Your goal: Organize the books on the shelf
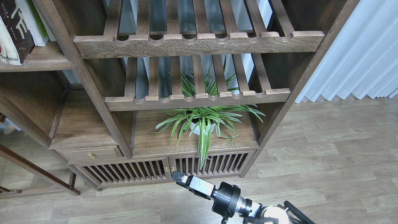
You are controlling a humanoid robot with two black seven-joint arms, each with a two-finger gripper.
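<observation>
The books stand at the top left corner of the head view, cut off by the frame edge. A thick maroon book (19,29) with white characters on its spine leans slightly, with its pale page edges to the left. Right of it stands a book with a yellow-green strip (33,17). They rest on the shelf (40,62), a flat dark-brown board with a rounded front edge. My right gripper (179,178) hangs low over the floor in front of the cabinet doors, far from the books. Its fingers cannot be told apart. My left gripper is out of view.
Two slatted racks (199,43) with notched front rails fill the middle bay. A potted spider plant (202,123) sits on the board below them. Under it are slatted cabinet doors (168,169), with a small drawer (91,154) to the left. White curtains (357,53) hang at the right over the wood floor (326,161).
</observation>
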